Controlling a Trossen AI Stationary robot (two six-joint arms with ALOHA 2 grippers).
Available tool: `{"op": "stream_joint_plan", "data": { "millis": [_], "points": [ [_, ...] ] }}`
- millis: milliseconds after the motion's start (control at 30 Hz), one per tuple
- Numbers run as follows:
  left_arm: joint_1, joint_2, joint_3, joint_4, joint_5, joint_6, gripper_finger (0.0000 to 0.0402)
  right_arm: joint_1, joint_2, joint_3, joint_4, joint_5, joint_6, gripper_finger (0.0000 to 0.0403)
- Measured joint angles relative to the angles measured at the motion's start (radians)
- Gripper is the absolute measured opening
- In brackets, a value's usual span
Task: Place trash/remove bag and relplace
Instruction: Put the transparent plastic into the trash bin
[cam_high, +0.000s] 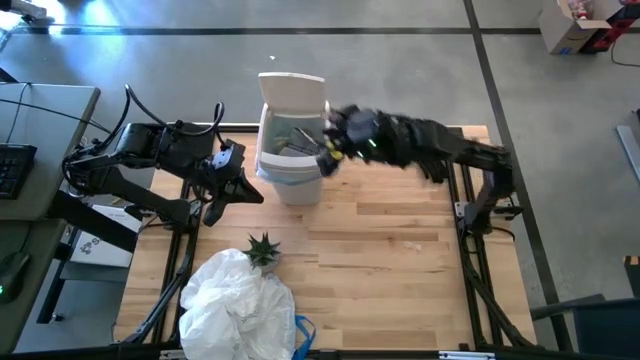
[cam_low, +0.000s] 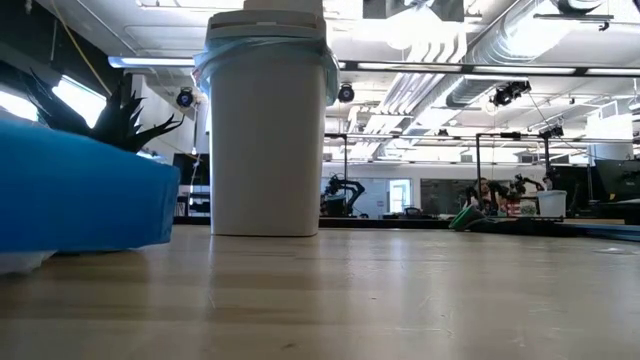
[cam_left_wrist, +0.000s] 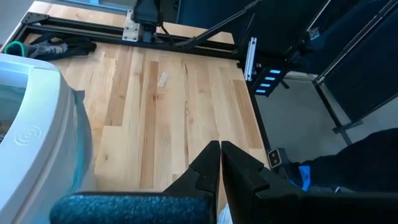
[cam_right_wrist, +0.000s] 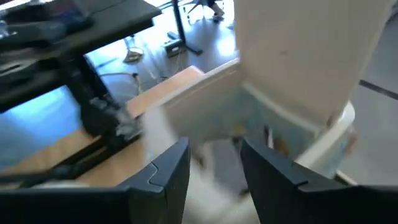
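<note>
The white bin (cam_high: 290, 165) stands at the table's far middle with its lid (cam_high: 292, 90) tipped up. The light-blue bag (cam_low: 265, 48) lines it, folded over the rim. My right gripper (cam_high: 330, 150) hovers open over the bin's right rim; in the right wrist view a blurred white shape (cam_right_wrist: 163, 127) shows beyond the open fingers, over the bin's mouth (cam_right_wrist: 273, 146). I cannot tell what it is. My left gripper (cam_high: 245, 190) is shut in the air left of the bin (cam_left_wrist: 31, 124). One small scrap of trash (cam_left_wrist: 163, 79) lies on the bare wood.
A crumpled white plastic heap (cam_high: 235, 305) lies at the near left, with a small green spiky plant (cam_high: 264, 250) at its far edge. A blue object (cam_low: 80, 190) fills the low view's left. Open wood spreads right of the bin toward the right arm's base (cam_high: 480, 200).
</note>
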Motion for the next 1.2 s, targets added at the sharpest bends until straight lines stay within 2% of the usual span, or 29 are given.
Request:
{"op": "stream_joint_plan", "data": {
  "millis": [133,300,333,467,567,700,833,1067,1200],
  "points": [
    [0.000,0.000,0.000,0.000,0.000,0.004,0.0000,0.148,-0.066,0.003,-0.186,0.108,0.133,0.0133],
    [0.000,0.015,0.000,0.015,0.003,0.016,0.0000,0.279,-0.072,-0.007,-0.662,0.138,0.604,0.0133],
    [0.001,0.022,0.000,0.026,0.004,0.017,0.0000,0.305,-0.070,-0.029,-0.685,0.133,0.694,0.0133],
    [0.002,0.059,0.000,0.082,0.050,0.044,0.0000,0.395,-0.096,-0.193,-0.585,0.069,0.830,0.0133],
    [0.003,0.100,0.001,0.109,0.105,0.054,0.0000,0.427,-0.096,-0.330,-0.663,-0.003,1.000,0.0133],
    [0.003,0.152,0.001,0.124,0.154,0.070,0.0000,0.459,-0.108,-0.543,-0.643,-0.158,1.222,0.0133],
    [0.003,0.189,0.001,0.124,0.189,0.086,0.0000,0.485,-0.119,-0.727,-0.516,-0.289,1.355,0.0133],
    [0.003,0.215,0.000,0.129,0.198,0.097,0.0000,0.514,-0.142,-1.002,-0.211,-0.316,1.513,0.0133],
    [0.003,0.215,0.000,0.131,0.201,0.097,0.0000,0.519,-0.153,-1.110,-0.174,-0.309,1.598,0.0133]
  ]
}}
